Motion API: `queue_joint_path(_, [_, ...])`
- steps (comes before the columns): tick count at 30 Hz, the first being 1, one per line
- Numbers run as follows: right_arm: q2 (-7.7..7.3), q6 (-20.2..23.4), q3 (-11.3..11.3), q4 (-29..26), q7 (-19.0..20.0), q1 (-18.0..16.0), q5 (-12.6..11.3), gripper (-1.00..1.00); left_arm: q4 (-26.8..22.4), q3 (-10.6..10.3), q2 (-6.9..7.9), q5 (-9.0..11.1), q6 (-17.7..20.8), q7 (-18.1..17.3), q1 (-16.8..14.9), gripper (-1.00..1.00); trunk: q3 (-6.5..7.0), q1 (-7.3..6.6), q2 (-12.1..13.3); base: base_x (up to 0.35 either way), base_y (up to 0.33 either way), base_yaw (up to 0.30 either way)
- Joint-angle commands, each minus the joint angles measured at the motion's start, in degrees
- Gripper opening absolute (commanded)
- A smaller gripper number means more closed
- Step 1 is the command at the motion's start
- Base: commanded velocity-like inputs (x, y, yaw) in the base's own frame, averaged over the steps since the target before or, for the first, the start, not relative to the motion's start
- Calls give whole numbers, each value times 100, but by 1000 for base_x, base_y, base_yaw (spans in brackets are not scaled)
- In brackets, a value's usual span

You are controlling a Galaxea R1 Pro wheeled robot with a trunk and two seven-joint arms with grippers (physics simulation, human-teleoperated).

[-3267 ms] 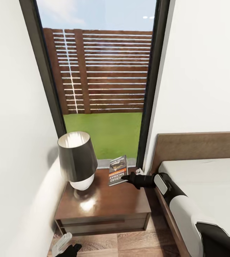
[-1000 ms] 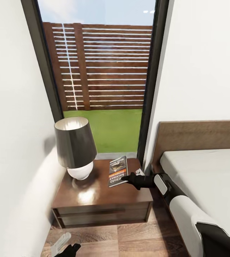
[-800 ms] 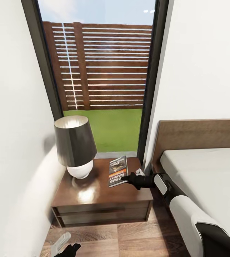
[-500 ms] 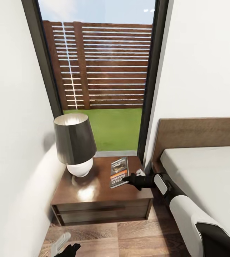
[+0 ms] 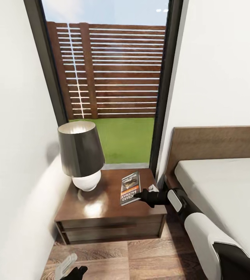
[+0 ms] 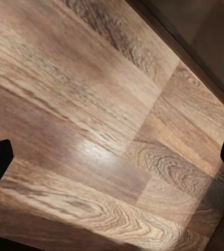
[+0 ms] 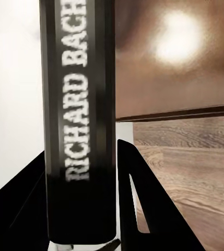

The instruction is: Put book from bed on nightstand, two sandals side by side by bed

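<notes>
The right gripper (image 5: 140, 195) is clamped on the near edge of the book (image 5: 129, 188), which lies over the right part of the nightstand (image 5: 101, 217), next to the lamp (image 5: 81, 159) and just left of the bed (image 5: 222, 182). Down low over the wooden floor (image 6: 91, 130), the left gripper (image 5: 68, 268) hangs with its fingers spread apart, holding nothing.

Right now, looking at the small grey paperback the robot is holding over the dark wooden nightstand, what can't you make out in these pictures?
- Whether the small grey paperback book touches the dark brown wooden nightstand: head view angle cannot settle it.
- Author's name in the right wrist view: cut off by the edge.
- One right gripper fingertip in the head view: hidden behind the book.
- Large white bed: cut off at the head view's right edge.
- Left gripper: head view's bottom edge crops it.
</notes>
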Motion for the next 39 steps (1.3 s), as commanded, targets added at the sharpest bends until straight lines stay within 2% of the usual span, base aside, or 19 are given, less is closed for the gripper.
queue_joint_path(1, [8,34,-46,-3,19,-4,26,-100,40,-31,18,52,-8,44,-3,100,-6,-1,-3,113,0,0])
queue_joint_path(13, [10,34,-46,-3,16,-4,22,-100,270,-46,29,46,-13,35,9,100,-6,-1,-3,253,0,0])
queue_joint_path(18, [10,34,-46,-3,10,-4,22,-100,372,-19,25,88,-2,48,21,100,-6,-1,-3,83,0,0])
queue_joint_path(25, [17,34,-46,-3,4,-4,24,-100,552,-7,-11,118,5,48,38,100,-131,153,-283,20,0,0])
queue_joint_path(39, [28,34,-46,-3,-1,-4,26,-100,601,10,19,132,7,30,66,100,-383,460,-845,2,0,0])
